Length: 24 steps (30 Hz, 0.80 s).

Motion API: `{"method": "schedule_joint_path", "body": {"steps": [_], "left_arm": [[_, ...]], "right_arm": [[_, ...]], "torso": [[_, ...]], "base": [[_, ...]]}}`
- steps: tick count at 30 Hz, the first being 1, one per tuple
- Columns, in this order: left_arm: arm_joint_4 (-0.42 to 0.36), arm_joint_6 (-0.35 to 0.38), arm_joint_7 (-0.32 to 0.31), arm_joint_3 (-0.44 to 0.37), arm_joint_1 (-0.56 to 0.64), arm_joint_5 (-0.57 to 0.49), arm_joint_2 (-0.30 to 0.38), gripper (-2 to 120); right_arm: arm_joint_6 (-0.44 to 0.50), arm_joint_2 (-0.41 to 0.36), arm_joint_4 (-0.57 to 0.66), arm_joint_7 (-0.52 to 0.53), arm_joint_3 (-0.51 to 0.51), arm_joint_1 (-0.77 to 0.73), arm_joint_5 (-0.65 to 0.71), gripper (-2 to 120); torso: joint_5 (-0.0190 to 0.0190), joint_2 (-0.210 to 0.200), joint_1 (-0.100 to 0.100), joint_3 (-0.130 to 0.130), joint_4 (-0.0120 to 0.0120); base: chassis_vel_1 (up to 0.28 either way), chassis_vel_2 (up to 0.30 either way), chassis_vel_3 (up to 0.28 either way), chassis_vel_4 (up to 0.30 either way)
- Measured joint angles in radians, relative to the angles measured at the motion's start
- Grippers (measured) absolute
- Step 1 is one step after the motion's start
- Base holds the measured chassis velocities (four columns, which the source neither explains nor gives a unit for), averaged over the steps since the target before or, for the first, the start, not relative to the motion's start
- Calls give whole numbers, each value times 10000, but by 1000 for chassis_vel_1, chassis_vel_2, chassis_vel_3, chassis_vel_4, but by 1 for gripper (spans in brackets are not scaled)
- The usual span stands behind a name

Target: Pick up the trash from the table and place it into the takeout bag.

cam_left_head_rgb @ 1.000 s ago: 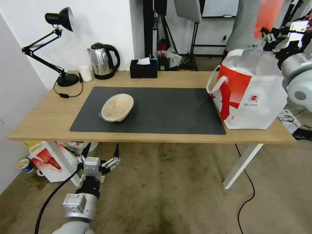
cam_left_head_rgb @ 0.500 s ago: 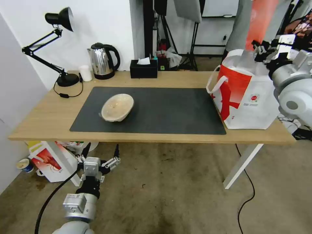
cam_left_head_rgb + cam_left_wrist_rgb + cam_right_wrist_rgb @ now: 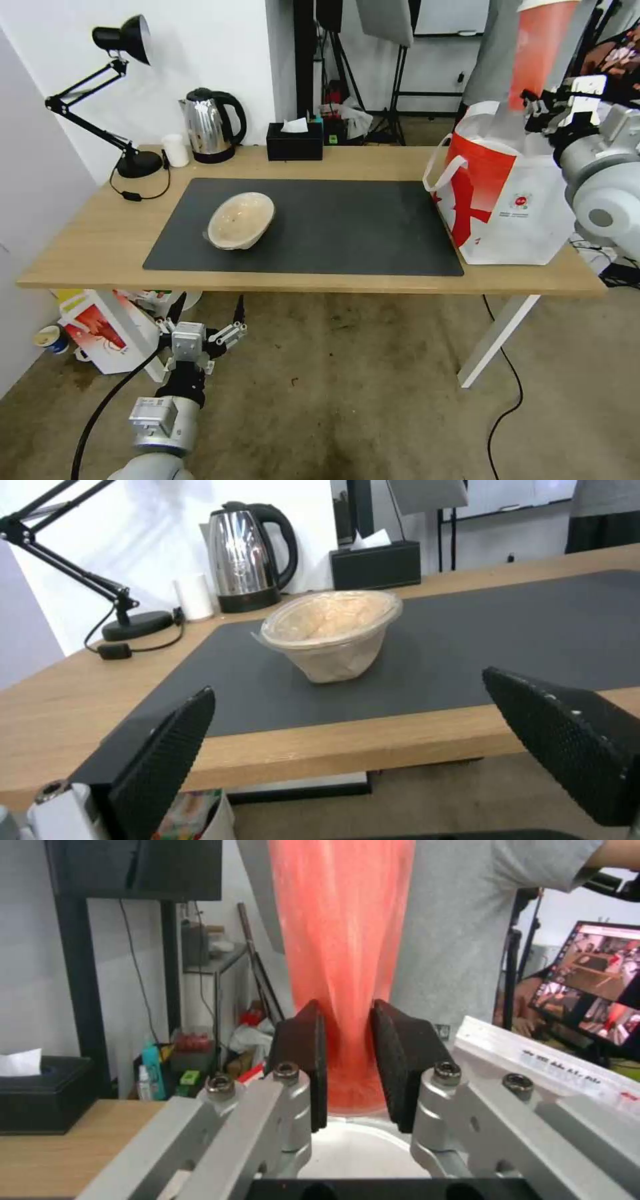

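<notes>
My right gripper (image 3: pixel 548 105) is shut on the lower part of the tall translucent red cup (image 3: pixel 541 53), holding it upright above the open top of the white and red takeout bag (image 3: pixel 513 200) at the table's right end. In the right wrist view both black pads (image 3: pixel 310 1060) press the red cup (image 3: pixel 340 940). A shallow beige bowl (image 3: pixel 241 220) sits tilted on the dark grey mat (image 3: pixel 347 227) of the light-wood table (image 3: pixel 93 247). My left gripper (image 3: pixel 209 310) is held open in front of the table's front edge, a little above the table top's height, facing the beige bowl (image 3: pixel 330 632).
Along the back edge stand a black desk lamp (image 3: pixel 123 100), a small white cup (image 3: pixel 176 150), a steel kettle (image 3: pixel 210 127) and a black tissue box (image 3: pixel 295 141). A red and white box (image 3: pixel 107 330) lies on the floor under the table's left end. Cables run beside the white leg (image 3: pixel 497 340).
My right gripper has lowered the red cup a little, still above the bag's opening. The left arm and the bowl have not moved.
</notes>
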Motion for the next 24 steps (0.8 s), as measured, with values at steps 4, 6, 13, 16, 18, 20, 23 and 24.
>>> {"method": "schedule_joint_path", "body": {"steps": [4,6,13,16,18,20,23,24], "left_arm": [[0,0,0,0,0,0,0,100],[0,0,0,0,0,0,0,100],[0,0,0,0,0,0,0,100],[0,0,0,0,0,0,0,100],[0,0,0,0,0,0,0,100],[0,0,0,0,0,0,0,100],[0,0,0,0,0,0,0,100],[0,0,0,0,0,0,0,100]], "right_arm": [[-107,-3,2,187,2,35,-31,15],[-219,-3,22,325,15,63,-38,15],[-329,-4,65,566,14,170,-27,41],[-352,-5,26,636,6,172,-4,51],[-359,1,25,666,4,173,10,54],[-381,43,23,722,-5,167,31,65],[-395,94,26,760,-19,163,52,75],[-408,115,32,778,-24,162,73,80]], "torso": [[0,0,0,0,0],[0,0,0,0,0],[-1,0,0,0,0],[0,0,0,0,0],[-1,0,0,0,-1],[0,0,1,0,0],[0,0,1,0,0],[0,0,1,0,0]], "base": [[0,0,0,0],[0,0,0,0],[0,0,0,0],[0,0,0,0],[0,0,0,0],[0,0,0,0],[0,0,0,0],[0,0,0,0]]}}
